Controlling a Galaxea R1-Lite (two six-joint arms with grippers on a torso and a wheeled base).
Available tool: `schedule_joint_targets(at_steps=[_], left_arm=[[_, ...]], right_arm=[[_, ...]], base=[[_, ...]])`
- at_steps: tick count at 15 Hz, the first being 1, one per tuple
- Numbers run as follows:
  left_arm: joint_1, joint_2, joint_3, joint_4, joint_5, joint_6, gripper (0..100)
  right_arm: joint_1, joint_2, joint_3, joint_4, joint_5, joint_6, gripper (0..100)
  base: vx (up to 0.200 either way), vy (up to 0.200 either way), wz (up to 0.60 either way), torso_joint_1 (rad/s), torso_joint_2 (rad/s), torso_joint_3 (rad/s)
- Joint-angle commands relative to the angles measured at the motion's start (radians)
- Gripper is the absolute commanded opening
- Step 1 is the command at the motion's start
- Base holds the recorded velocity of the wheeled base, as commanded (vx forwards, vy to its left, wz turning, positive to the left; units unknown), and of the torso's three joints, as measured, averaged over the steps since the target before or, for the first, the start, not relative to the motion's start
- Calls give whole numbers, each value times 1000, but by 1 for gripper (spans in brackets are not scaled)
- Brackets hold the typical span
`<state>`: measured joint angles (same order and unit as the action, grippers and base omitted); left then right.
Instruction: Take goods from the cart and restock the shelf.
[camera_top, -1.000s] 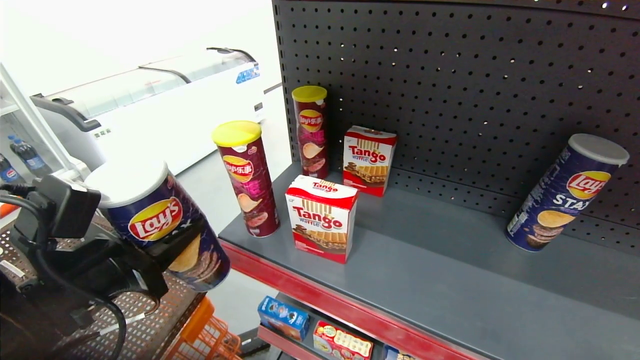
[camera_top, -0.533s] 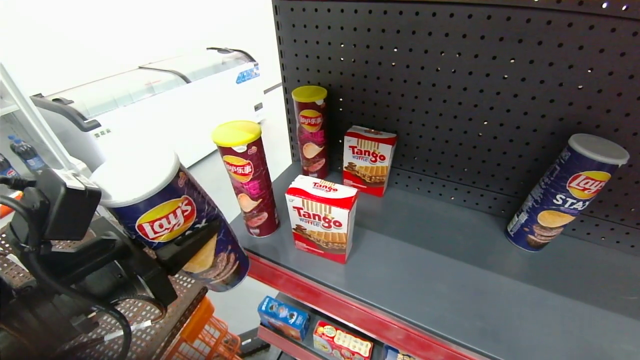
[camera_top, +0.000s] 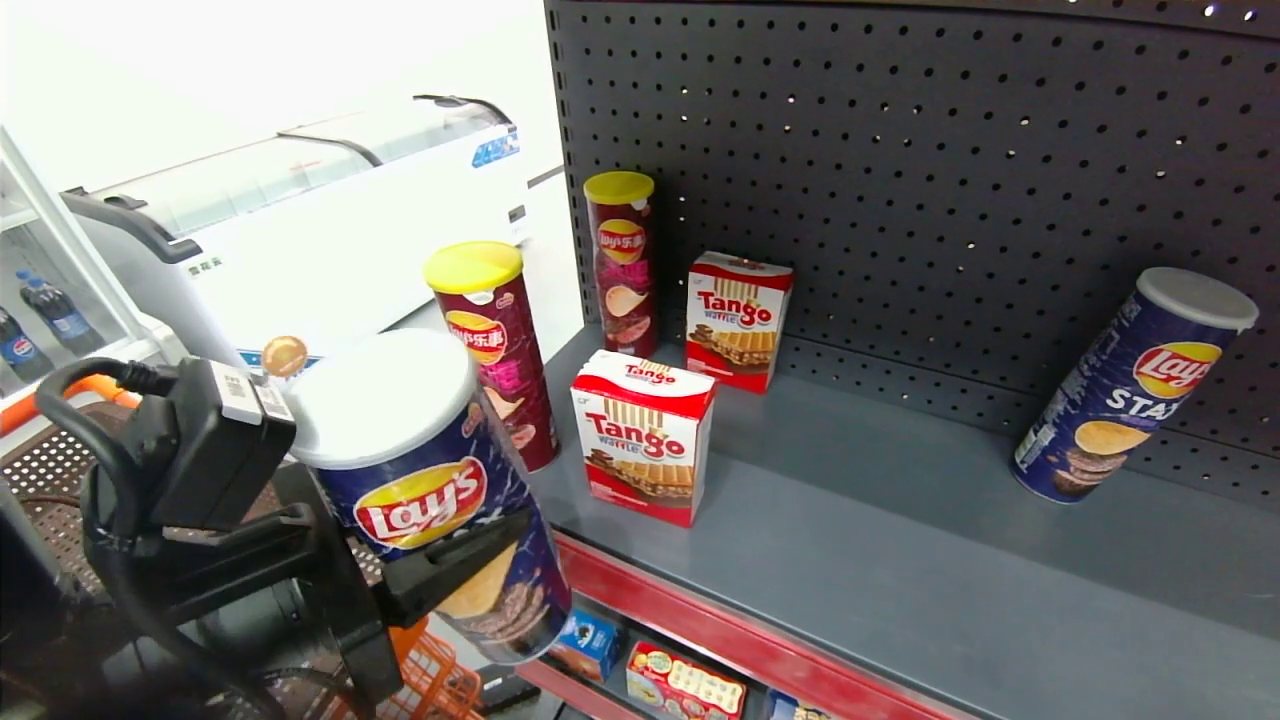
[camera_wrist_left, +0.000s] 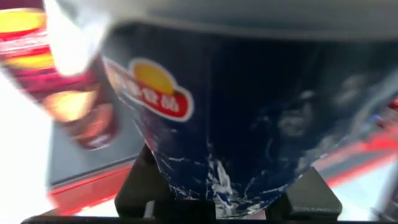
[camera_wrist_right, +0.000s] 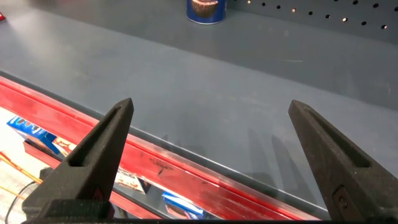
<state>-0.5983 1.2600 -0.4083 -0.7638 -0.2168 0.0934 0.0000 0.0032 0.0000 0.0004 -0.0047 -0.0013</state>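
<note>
Tightly, left jaws grip a glossy cylindrical can (camera_top: 425, 500).

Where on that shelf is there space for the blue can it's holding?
Widest bare shelf: between the front wafer box and the blue can at the right, red lip back to pegboard. Crowded at the left end: two maroon cans, two wafer boxes.

There are 2 blue chip cans (camera_top: 420, 500) (camera_top: 1135, 385), 2 maroon chip cans (camera_top: 490, 335) (camera_top: 620, 260) with yellow lids, and 2 red-and-white wafer boxes (camera_top: 645, 435) (camera_top: 738, 320). 2 dark bottles (camera_top: 60, 315) (camera_top: 15, 345) stand far left.
</note>
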Motion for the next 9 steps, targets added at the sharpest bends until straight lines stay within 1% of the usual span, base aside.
schedule_joint_targets(at_steps=[1, 2, 3, 5, 8, 9], left_arm=[[-98, -34, -56, 75, -3, 0, 0], [-115, -42, -80, 115, -3, 0, 0], [-120, -44, -95, 147, -3, -1, 0], [-127, -44, -95, 156, -24, -1, 0], [-155, -44, -93, 158, -59, -1, 0], [-155, -42, -89, 158, -72, 0, 0]], right_arm=[[0, 1, 0, 1, 2, 0, 100], [0, 1, 0, 1, 2, 0, 100], [0, 1, 0, 1, 2, 0, 100], [0, 1, 0, 0, 2, 0, 100], [0, 1, 0, 0, 2, 0, 100], [0, 1, 0, 1, 2, 0, 100]], base=[[0, 0, 0, 0, 0, 0], [0, 0, 0, 0, 0, 0], [0, 0, 0, 0, 0, 0], [0, 0, 0, 0, 0, 0], [0, 0, 0, 0, 0, 0], [0, 0, 0, 0, 0, 0]])
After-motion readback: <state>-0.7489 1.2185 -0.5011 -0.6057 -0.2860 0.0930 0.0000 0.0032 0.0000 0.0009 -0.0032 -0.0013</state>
